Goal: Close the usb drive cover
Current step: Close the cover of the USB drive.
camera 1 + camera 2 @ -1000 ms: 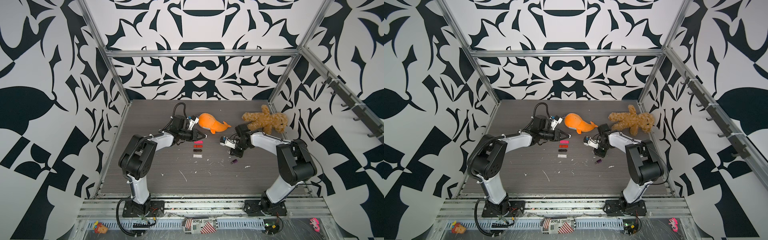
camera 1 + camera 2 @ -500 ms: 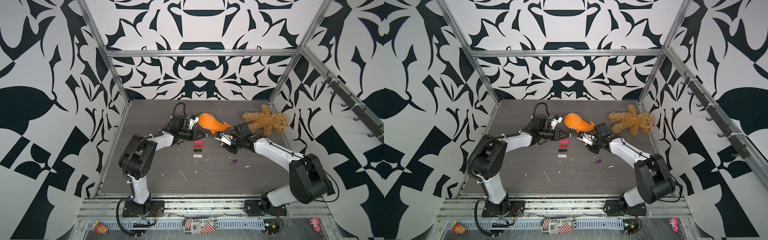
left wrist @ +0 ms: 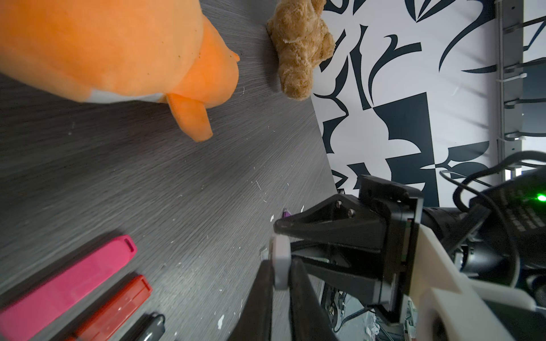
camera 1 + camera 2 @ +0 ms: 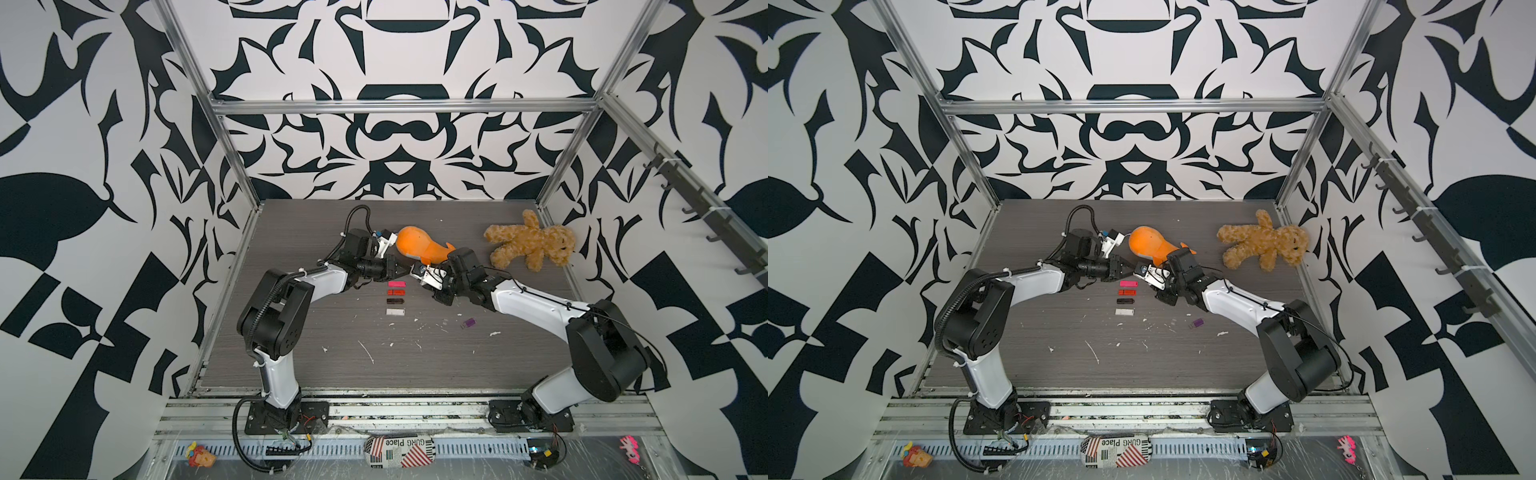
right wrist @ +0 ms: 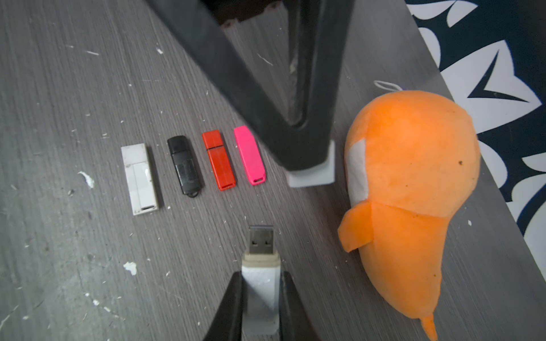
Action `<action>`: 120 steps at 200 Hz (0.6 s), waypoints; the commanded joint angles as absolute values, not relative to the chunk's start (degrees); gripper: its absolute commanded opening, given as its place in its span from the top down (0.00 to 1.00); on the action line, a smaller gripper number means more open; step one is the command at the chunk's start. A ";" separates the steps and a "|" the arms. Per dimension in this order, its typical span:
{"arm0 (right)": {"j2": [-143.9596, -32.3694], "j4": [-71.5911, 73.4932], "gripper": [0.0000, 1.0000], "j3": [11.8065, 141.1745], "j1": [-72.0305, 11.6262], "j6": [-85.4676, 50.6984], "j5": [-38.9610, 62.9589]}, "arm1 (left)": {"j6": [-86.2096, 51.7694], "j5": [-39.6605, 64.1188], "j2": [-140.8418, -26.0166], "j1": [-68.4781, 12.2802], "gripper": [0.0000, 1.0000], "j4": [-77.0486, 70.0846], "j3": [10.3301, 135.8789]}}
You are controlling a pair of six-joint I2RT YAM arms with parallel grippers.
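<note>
Mating step: my right jaws pinch the usb drive (image 5: 260, 283), plug bare, my left jaws grip its cover (image 5: 312, 176) just ahead, so next I should align and push.

Walls (image 4: 395, 62) blk/wht swirls; table (image 4: 332, 374) grey; whale (image 4: 415, 249) orange; bear (image 4: 528, 245) brown; held drive (image 5: 260, 280) wht; row drives (image 5: 219, 159) wht, blk, red, pink.

right gripper (image 5: 260, 277) clamped on a white USB drive (image 5: 260, 262), bare metal plug (image 5: 260, 242) pointing ahead, left gripper (image 5: 307, 161) beyond the plug pinching a white cap (image 5: 313, 175), white stick (image 5: 139, 178), black stick (image 5: 184, 164), red stick (image 5: 218, 159), pink stick (image 5: 249, 155) in a row ahead to one side, orange plush toy (image 5: 413, 177) on the other
</note>
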State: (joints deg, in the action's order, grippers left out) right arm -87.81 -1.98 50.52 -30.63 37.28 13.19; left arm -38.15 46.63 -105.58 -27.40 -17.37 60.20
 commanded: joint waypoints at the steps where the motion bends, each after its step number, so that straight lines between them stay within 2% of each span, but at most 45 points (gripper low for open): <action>1: -86.99 1.18 0.87 51.70 -30.85 34.90 12.31 | -38.78 46.32 -104.40 -27.55 0.86 -18.28 59.62; 120: -86.73 4.90 0.90 51.50 -30.94 31.66 11.97 | -38.69 46.13 -106.00 -28.64 0.86 -18.63 60.56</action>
